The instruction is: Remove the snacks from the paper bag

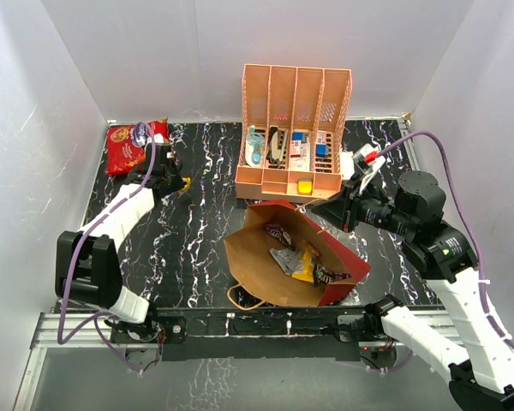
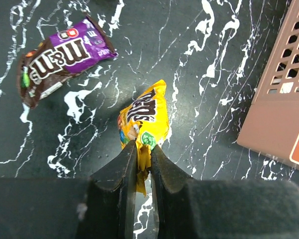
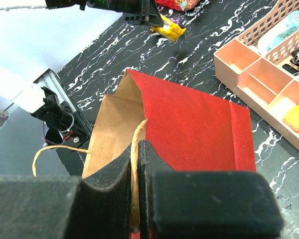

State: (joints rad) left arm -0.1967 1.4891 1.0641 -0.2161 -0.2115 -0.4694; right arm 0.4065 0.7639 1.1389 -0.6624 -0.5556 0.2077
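Note:
The paper bag point(image 1: 250, 250), red outside and brown inside, lies tilted open at the table's middle with several small snack packets point(image 1: 296, 259) inside. My right gripper point(image 3: 138, 149) is shut on the bag's twine handle point(image 3: 135, 137) at the upper rim point(image 1: 325, 208). My left gripper point(image 2: 143, 149) is shut on the end of a yellow candy packet point(image 2: 144, 117), which lies on the table at the far left point(image 1: 186, 182). A purple and brown candy packet point(image 2: 60, 55) lies beside it. The large red cookie bag point(image 1: 133, 143) lies at the far left corner.
The peach slotted rack point(image 1: 293, 128) stands at the back centre, just behind the bag, with small blue-white items in it; its edge shows in the left wrist view point(image 2: 284, 99). White walls enclose the black marbled table point(image 1: 197, 223). A loose twine handle point(image 1: 240, 298) lies at the near edge.

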